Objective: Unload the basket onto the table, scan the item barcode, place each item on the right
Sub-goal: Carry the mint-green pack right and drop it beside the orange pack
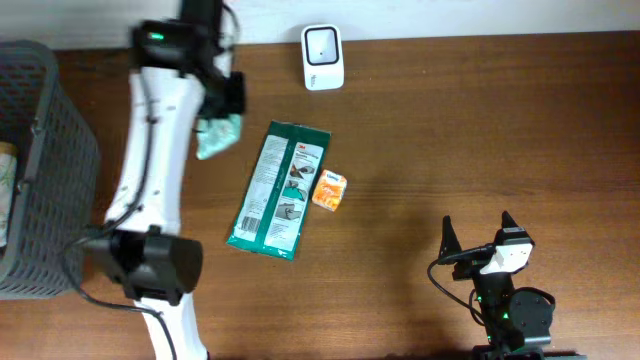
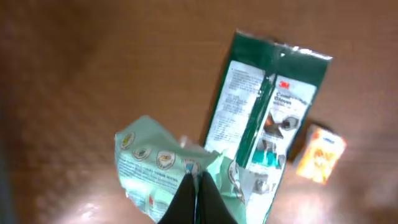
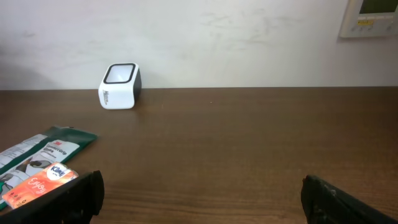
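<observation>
A: Okay, surroundings, left to right?
B: Far left, grey mesh basket [image 1: 40, 170]. Next, white left arm [image 1: 155, 150] stretched over the table. Mid-table, long green glove pack [image 1: 278, 188] lying flat, small orange box [image 1: 329, 190] just beside its right edge. Back edge, white scanner [image 1: 323, 57], well apart from the rest.
A: Item?
B: Left of the glove pack, pale green packet [image 1: 218, 137], crumpled. Long axis slanted, lower-left to upper-right from overhead. Printed icons facing the wrist camera.
A: Claws?
B: Left gripper [image 2: 198, 186]: clenched on the packet's edge, packet body just past the tips. Right gripper [image 1: 478, 232]: front right, spread wide, empty, well apart from the packet.
</observation>
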Controlling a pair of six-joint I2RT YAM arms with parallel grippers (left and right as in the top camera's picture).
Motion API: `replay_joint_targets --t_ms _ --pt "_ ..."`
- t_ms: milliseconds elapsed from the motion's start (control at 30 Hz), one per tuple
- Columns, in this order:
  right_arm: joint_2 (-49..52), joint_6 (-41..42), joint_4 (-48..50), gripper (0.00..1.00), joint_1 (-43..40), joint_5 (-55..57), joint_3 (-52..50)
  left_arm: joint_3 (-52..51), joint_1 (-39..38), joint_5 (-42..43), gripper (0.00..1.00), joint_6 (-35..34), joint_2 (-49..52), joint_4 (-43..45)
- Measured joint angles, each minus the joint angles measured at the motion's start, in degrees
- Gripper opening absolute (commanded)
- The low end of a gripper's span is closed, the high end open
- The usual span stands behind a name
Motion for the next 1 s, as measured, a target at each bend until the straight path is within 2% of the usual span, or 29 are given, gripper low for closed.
replay_joint_targets --t_ms 167,267,333,400,467,533,633,700,800,867,1000 --pt "0.0 0.0 0.0 0.98 0.0 0.0 0.0 -19.0 -0.1 -2.5 0.0 -11.7 0.0 16.8" --pt "0.0 0.0 0.0 0.98 0.0 0.0 0.0 -27.9 0.0 -2.8 0.0 -23.6 0.1 23.3" --pt "0.0 0.0 0.0 0.98 0.0 0.0 0.0 -31.8 -0.1 -2.8 0.0 -35.6 0.1 24.1" --pt "0.0 0.0 0.0 0.98 0.0 0.0 0.0 -34.2 0.0 -2.8 0.0 -43.5 0.1 24.4" --pt "0.0 0.0 0.0 0.98 0.0 0.0 0.0 -36.0 -0.3 -2.8 0.0 -49.1 0.1 24.4" --pt "0.0 0.0 0.0 0.98 0.0 0.0 0.0 -36.1 -1.2 -2.8 0.0 -51.4 0.1 24.4" --pt "0.0 0.0 0.0 0.98 0.0 0.0 0.0 -36.2 -3.4 -3.0 0.0 -49.7 0.1 25.6" --pt "0.0 0.0 0.0 0.98 0.0 0.0 0.0 -36.2 -6.1 -3.1 0.0 -45.2 0.1 27.7" --pt "0.0 0.0 0.0 0.98 0.0 0.0 0.0 -35.3 -11.5 -3.7 0.0 -33.8 0.1 30.7" --pt "0.0 0.0 0.0 0.98 0.0 0.0 0.0 -30.5 -15.3 -5.6 0.0 -25.9 0.1 30.1" --pt "0.0 0.0 0.0 0.98 0.0 0.0 0.0 -22.1 -21.3 -10.2 0.0 -16.5 0.0 30.1"
